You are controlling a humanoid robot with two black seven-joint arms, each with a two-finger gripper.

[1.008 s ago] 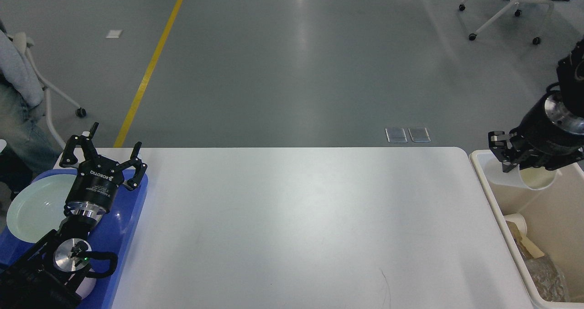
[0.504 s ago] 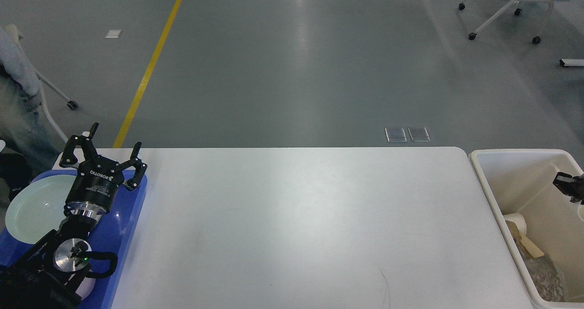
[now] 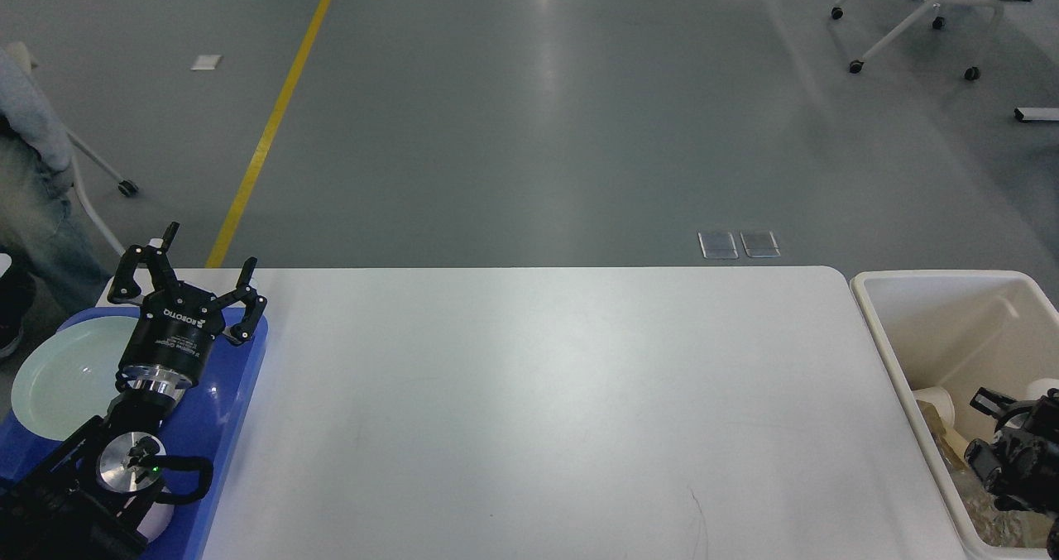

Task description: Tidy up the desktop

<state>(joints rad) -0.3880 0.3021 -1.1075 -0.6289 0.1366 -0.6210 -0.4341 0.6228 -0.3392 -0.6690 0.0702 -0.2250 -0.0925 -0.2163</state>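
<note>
The white desktop [image 3: 546,411] fills the middle of the head view and carries nothing on its plain surface. My left gripper [image 3: 186,272] stands open at the desktop's far left corner, above the blue tray [image 3: 240,394], with nothing between its fingers. At the lower right, my right gripper [image 3: 997,411] sits low inside the cream bin [image 3: 870,312]. It is dark and partly cut off by the view's edge, so its fingers cannot be told apart.
A pale green plate [image 3: 58,378] lies in the blue tray under my left arm. The cream bin holds a paper cup [image 3: 935,400] and crumpled wrapping [image 3: 980,506]. A person [image 3: 29,179] stands at the far left, and an office chair [image 3: 927,6] is on the floor beyond.
My right arm dropped from above the bin, where it held a pale cup, down to the bin's near end. The cup is still in its fingers. The left arm stayed put.
</note>
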